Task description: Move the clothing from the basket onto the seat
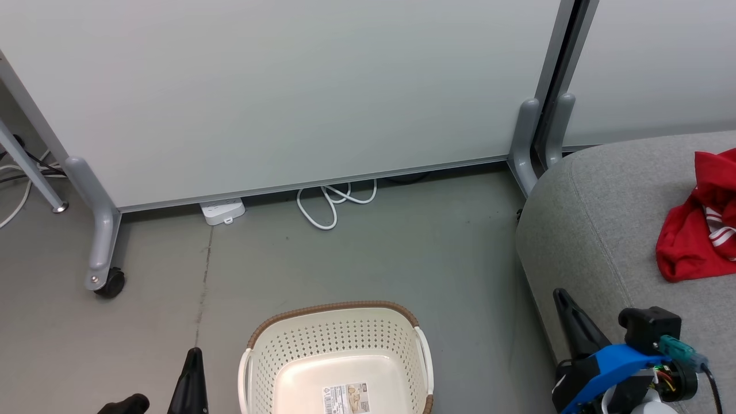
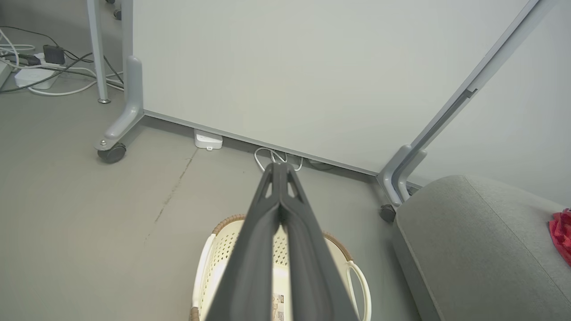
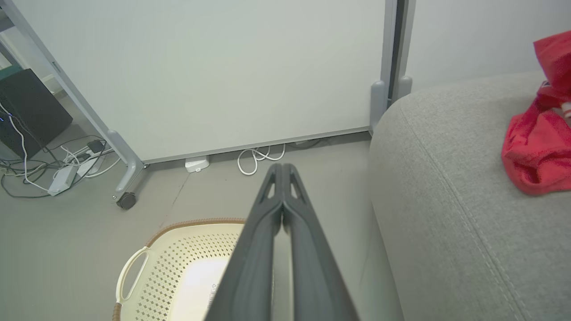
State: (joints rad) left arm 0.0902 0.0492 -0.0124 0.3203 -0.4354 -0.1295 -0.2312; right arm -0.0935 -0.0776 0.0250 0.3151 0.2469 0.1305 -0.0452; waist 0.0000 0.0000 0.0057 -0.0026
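Right end effector [image 3: 282, 167] — clothing [image 3: 535, 151] right, on seat [image 3: 446, 200]

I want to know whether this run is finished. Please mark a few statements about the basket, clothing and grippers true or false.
1. The basket holds clothing. False: its bottom is bare but for a label.
2. Red clothing lies on the seat. True.
3. The left gripper grips a garment. False: it is shut on nothing.
4. The right gripper is shut and empty. True.
5. The basket stands on the seat. False: it stands on the floor beside it.
6. A white cable lies on the floor by the panel. True.
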